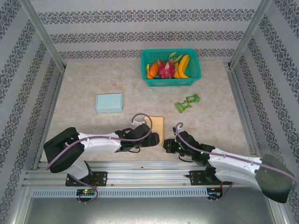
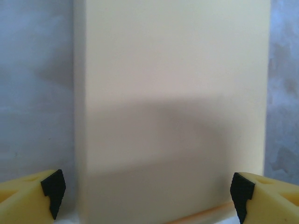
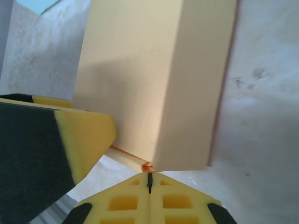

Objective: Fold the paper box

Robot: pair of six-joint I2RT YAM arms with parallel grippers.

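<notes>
The paper box [image 1: 156, 126] lies near the bench's [image 1: 210, 121] front edge, long axis pointing away from me, between my wide-open left fingers [image 2: 53, 190]. My right fingers [image 3: 135, 203] are pressed shut against its near corner.

Both arms are stretching low toward each other at the near middle. The left gripper [image 1: 155, 136] [image 2: 147, 191] is holding its fingers [image 2: 28, 198] wide apart, and the right gripper [image 1: 167, 145] [image 3: 149, 183] is pressing its own together.
</notes>
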